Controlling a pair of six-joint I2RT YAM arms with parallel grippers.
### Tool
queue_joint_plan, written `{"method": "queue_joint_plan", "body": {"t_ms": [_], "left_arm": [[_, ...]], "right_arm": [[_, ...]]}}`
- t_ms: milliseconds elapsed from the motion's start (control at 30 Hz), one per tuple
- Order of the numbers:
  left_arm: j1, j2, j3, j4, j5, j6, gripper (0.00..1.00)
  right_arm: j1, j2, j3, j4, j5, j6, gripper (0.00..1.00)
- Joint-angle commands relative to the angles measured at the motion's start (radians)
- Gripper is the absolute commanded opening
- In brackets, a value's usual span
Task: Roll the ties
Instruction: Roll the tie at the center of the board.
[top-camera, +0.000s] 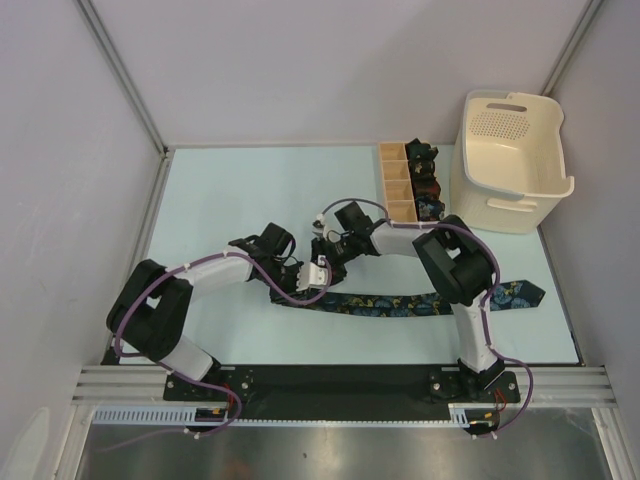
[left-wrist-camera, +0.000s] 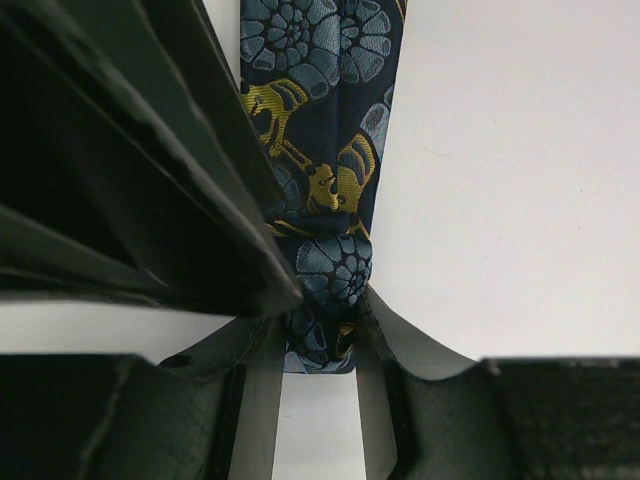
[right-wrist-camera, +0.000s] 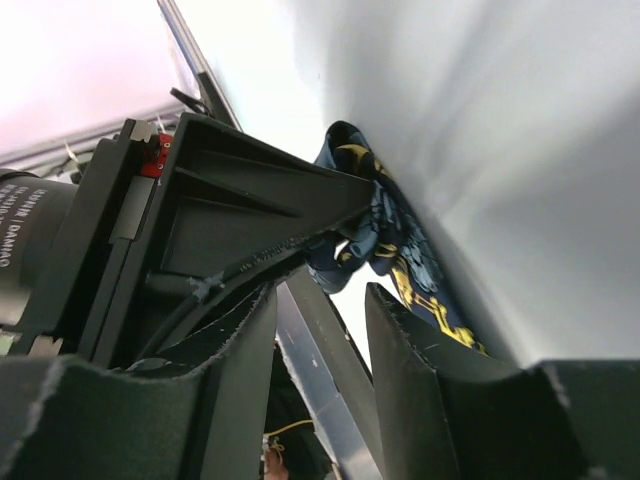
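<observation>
A navy floral tie (top-camera: 400, 305) lies stretched across the near table, its pointed end (top-camera: 530, 294) at the right. My left gripper (top-camera: 314, 272) is at its narrow left end. In the left wrist view the gripper (left-wrist-camera: 322, 335) is shut on the folded, bunched end of the tie (left-wrist-camera: 320, 150). My right gripper (top-camera: 330, 250) sits just behind, close against the left one. In the right wrist view it (right-wrist-camera: 322, 295) is open, with the tie's curled end (right-wrist-camera: 365, 235) just past its tips and not held. Small dark rolled ties (top-camera: 425, 180) sit in the box's right column.
A tan wooden divided box (top-camera: 395, 182) stands at the back right. A cream plastic basket (top-camera: 510, 160) stands next to it on the right. Grey walls and a metal frame enclose the table. The two wrists crowd each other at the table's middle.
</observation>
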Motion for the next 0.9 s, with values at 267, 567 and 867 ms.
{"method": "queue_joint_plan", "body": {"t_ms": [267,567,867], "left_arm": [[-0.008,0.036,-0.018,0.020,-0.035,0.003,0.36],[0.008,-0.004,-0.019,0.017,-0.029,0.003,0.41],[0.130,-0.087,0.001,-0.021,0.039,0.041,0.70]], "right_arm": [[0.050,0.018,-0.005,0.084,0.005,0.026,0.38],[0.027,0.073,0.008,-0.075,0.100,-0.081,0.00],[0.013,0.073,0.015,-0.159,0.182,-0.137,0.00]]}}
